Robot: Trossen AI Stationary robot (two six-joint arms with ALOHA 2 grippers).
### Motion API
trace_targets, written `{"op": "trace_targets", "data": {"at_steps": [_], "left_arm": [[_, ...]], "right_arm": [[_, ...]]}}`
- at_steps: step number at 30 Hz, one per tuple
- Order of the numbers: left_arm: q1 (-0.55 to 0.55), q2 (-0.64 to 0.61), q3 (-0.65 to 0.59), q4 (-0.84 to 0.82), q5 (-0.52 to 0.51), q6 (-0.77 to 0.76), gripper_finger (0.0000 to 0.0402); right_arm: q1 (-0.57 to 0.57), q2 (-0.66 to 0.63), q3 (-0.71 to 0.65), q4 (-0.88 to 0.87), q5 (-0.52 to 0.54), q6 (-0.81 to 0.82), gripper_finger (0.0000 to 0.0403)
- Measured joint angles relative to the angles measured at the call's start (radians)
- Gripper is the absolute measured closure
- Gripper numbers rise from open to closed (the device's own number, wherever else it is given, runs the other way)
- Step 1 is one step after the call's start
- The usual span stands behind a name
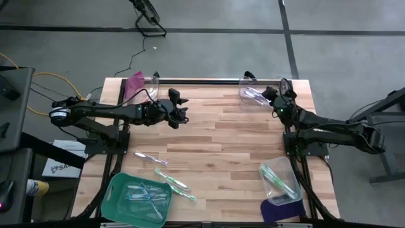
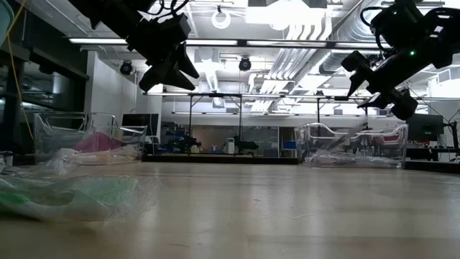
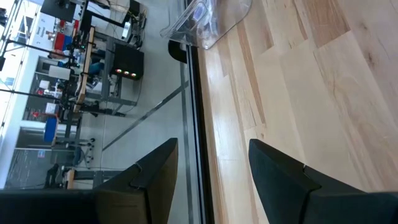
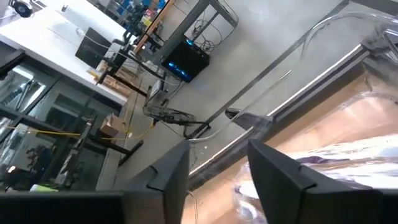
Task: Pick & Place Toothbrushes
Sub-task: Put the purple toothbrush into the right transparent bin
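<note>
Bright, even overhead light on the desk point(image 1: 240, 133), glaring ceiling lamps point(image 2: 277, 13) in low view, blurred foreground.

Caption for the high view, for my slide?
Right pincer open over far clear bin; loose toothbrushes lie near the green tray.

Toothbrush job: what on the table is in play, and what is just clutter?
In play:
- loose toothbrushes on the table
- toothbrushes in the green tray
- toothbrushes in the near clear bin
- far clear bin by the right hand

Lying about:
- pink bag
- purple bag
</note>
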Motion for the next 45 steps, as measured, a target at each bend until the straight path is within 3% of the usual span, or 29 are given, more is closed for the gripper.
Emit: {"op": "trace_targets", "data": {"at_steps": [3, 8, 12, 19, 24, 31, 38, 45], "left_arm": [[0.000, 0.000, 0.000, 0.000, 0.000, 0.000, 0.0211], [0.000, 0.000, 0.000, -0.001, 0.000, -0.001, 0.0211], [0.000, 0.000, 0.000, -0.001, 0.000, 0.000, 0.0211], [-0.004, -0.008, 0.000, -0.008, 0.000, -0.002, 0.0211], [-0.044, -0.073, -0.002, -0.111, -0.003, -0.010, 0.0211], [-0.116, -0.170, -0.002, -0.272, -0.004, -0.083, 0.0211], [-0.147, -0.188, -0.001, -0.350, 0.005, -0.132, 0.0211], [-0.144, -0.182, 0.000, -0.375, 0.240, -0.203, 0.0211]], "right_arm": [[0.000, 0.000, 0.000, 0.041, 0.002, -0.051, 0.0223], [0.002, -0.024, 0.000, 0.242, -0.038, -0.354, 0.0207], [0.002, -0.054, 0.000, 0.315, -0.222, -0.515, 0.0209], [0.012, -0.075, 0.000, 0.292, -0.576, -0.583, 0.0217], [0.083, -0.076, 0.000, 0.289, -0.699, -0.633, 0.0218], [0.286, -0.061, 0.000, 0.286, -0.676, -0.728, 0.0218], [0.518, -0.057, 0.000, 0.289, -0.511, -0.832, 0.0218], [0.678, -0.052, 0.000, 0.300, -0.418, -0.895, 0.0218]]}}
